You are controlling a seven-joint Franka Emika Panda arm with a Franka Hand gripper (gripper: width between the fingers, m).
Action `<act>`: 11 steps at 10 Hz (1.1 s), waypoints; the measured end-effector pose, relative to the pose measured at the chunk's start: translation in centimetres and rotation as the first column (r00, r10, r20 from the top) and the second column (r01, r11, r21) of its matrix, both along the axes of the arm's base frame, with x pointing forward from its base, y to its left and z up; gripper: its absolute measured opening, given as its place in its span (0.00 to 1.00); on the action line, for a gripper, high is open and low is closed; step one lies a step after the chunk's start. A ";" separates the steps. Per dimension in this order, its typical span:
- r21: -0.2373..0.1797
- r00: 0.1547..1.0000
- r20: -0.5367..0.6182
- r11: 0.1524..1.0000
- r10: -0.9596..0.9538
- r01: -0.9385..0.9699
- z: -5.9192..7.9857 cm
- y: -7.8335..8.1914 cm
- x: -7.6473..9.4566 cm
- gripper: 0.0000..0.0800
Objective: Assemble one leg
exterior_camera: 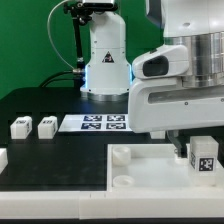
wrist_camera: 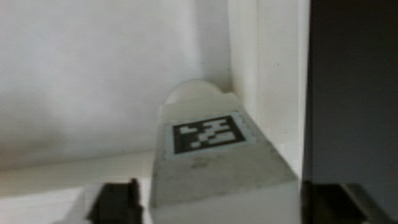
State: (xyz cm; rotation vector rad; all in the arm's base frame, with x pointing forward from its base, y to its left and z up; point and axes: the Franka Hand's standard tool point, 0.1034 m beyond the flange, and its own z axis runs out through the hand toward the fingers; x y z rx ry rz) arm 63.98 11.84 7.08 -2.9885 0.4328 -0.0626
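The gripper (exterior_camera: 203, 150) is closing on the leg (exterior_camera: 204, 157) (tag facing out), long axis seemingly upright, directly below the claw over the tabletop (exterior_camera: 150, 170) near its corner at the exterior view's right, two spare legs (exterior_camera: 33, 126) well apart.

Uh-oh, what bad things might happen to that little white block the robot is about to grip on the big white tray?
1. The leg sits between the fingers but isn't gripped yet, so it might slip or twist.
2. The leg is down by the tabletop, and the arm hides the corner there, so it may miss its socket.
3. Two spare blocks lie beside the marker board; a wide swing might knock them.
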 end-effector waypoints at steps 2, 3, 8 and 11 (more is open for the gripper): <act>0.005 0.970 -0.033 0.970 -0.242 0.242 0.0 -0.2 0.0 0.37; -0.008 0.889 -0.067 0.891 -0.453 0.454 0.1 -0.1 0.1 0.37; -0.044 0.176 -0.198 0.188 -0.964 0.981 -0.2 -0.5 0.0 0.37; -0.047 0.170 -0.198 0.182 -0.965 0.982 -0.3 -0.4 -0.1 0.38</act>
